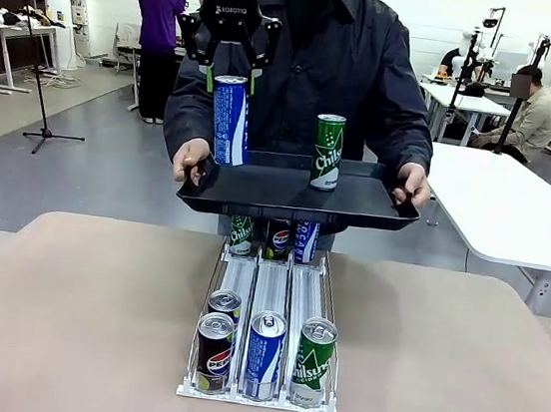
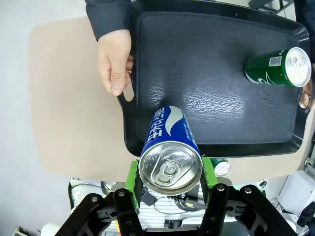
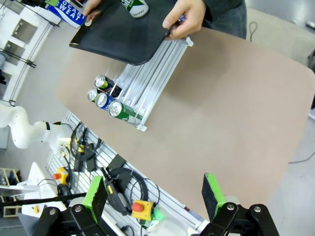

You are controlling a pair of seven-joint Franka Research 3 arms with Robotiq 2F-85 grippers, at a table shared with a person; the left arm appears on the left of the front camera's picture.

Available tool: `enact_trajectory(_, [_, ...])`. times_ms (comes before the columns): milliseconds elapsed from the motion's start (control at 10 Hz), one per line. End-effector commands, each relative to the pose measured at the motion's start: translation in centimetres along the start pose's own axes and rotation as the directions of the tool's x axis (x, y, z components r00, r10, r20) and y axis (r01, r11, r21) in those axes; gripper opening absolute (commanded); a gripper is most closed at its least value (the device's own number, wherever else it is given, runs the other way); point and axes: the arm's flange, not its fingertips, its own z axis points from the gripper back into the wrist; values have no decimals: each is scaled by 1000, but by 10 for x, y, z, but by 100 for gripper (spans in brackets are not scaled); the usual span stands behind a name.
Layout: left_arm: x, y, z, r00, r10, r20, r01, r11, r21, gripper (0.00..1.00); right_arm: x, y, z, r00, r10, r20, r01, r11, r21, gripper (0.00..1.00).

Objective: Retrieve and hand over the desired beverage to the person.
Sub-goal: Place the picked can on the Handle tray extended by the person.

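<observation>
Over the flat black rectangular tray [image 1: 355,214] held by the person [image 1: 313,60], the left gripper [image 1: 226,69] clamps the tall blue-and-white can [image 1: 230,120], base still above the tray beside 1 green can [image 1: 327,151], release pending; the right gripper [image 3: 155,196] gapes empty.

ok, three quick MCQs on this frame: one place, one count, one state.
1. Where does the green can stand?
A. on the black tray
B. in the rack
C. on the bare table

2. How many cans are on or over the tray?
A. one
B. two
C. four

3. The left gripper is:
A. open
B. shut, holding nothing
C. shut on the blue can

Answers: 1 A, it stands upright on the tray. 2 B, green plus blue. 3 C, green-padded fingers clamp the can.
</observation>
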Motion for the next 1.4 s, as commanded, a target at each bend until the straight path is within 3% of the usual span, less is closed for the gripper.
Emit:
enact_trajectory(0, [-3,0,2,1000,0,8,0,1000,-14,58,1,-2,1,1000,14,4,-14,1000,21,100])
enact_trajectory(300, [13,-4,-20,999,-24,23,25,999,-23,58,1,-2,1,1000,14,4,-14,1000,21,100])
enact_trajectory(1100, [37,-21,-55,994,-70,-83,73,997,34,58,1,-2,1,1000,14,4,-14,1000,21,100])
enact_trajectory(1200, [38,-21,-58,993,-69,-99,74,996,41,67,1,-2,1,1000,14,4,-14,1000,21,100])
enact_trajectory(1300, [39,-21,-58,992,-77,-100,81,996,38,100,1,-2,1,1000,14,4,-14,1000,21,100])
